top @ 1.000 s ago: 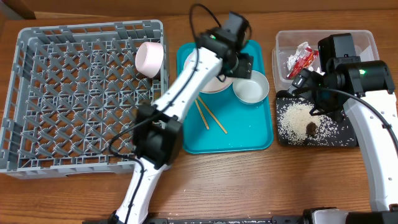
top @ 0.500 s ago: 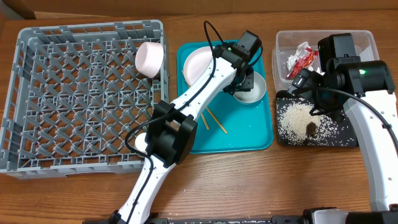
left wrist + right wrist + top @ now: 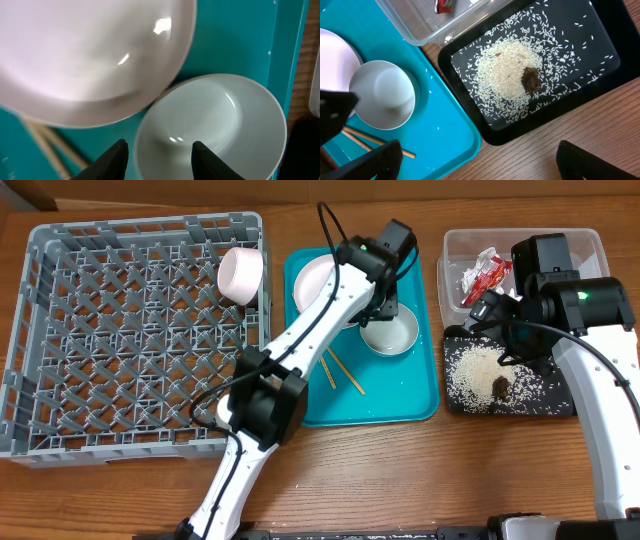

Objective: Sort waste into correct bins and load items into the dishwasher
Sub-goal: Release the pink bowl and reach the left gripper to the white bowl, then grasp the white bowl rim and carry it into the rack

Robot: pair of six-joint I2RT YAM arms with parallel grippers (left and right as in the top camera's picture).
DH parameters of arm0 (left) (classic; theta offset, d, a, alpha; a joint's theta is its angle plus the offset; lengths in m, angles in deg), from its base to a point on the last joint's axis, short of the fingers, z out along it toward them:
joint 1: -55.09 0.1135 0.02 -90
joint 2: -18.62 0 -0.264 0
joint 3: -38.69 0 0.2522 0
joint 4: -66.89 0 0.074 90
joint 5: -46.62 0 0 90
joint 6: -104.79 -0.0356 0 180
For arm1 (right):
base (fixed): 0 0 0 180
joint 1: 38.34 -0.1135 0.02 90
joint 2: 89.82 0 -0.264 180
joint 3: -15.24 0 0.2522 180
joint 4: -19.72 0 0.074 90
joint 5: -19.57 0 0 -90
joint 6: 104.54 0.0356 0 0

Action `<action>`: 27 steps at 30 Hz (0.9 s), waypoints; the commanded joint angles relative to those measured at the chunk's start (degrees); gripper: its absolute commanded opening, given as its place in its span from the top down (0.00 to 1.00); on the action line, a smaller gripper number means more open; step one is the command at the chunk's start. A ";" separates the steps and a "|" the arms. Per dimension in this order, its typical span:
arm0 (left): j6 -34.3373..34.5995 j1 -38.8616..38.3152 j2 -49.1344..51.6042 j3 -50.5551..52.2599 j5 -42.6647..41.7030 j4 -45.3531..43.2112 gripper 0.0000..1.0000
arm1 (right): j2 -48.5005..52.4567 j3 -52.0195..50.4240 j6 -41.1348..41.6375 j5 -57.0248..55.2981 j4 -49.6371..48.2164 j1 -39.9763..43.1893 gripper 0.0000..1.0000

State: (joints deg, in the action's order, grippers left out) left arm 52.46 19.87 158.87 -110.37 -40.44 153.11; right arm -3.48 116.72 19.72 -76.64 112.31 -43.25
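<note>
The bowl (image 3: 389,332) on the teal tray (image 3: 420,395) has slid toward the chopsticks (image 3: 340,369) since half a second ago. The left pincer (image 3: 157,152) stands open over the bowl's near rim, beside the plate (image 3: 85,55); the right pincer (image 3: 475,162) gapes wide, empty, above the counter (image 3: 580,120).

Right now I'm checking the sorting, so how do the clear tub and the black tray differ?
The clear tub has tall see-through walls; the black tray is shallow and opaque. The tub holds a red wrapper; the tray holds rice and a brown lump. Both are rectangular and sit side by side, right of the teal tray.
</note>
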 commanded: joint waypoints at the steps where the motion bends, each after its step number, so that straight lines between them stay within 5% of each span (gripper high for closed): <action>1: 5.73 -0.66 -2.51 -1.53 5.09 1.99 0.56 | -1.05 1.18 -0.22 -0.61 -0.28 0.15 0.00; 12: 12.33 -3.23 -1.79 11.82 5.33 -2.34 0.58 | -1.05 1.18 -0.20 -0.63 -0.28 0.15 0.00; 20: 12.00 -3.37 -2.01 13.40 5.35 -5.07 0.96 | -1.05 1.18 -0.20 -0.61 -0.28 0.15 0.00; 27: 9.01 -3.30 -2.05 7.82 5.66 0.13 0.96 | -1.05 1.18 -0.22 -0.63 -0.28 0.15 0.00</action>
State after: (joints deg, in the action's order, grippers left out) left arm 63.84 16.55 157.47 -99.38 -36.65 151.58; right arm -3.48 116.72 19.70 -76.69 112.29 -43.25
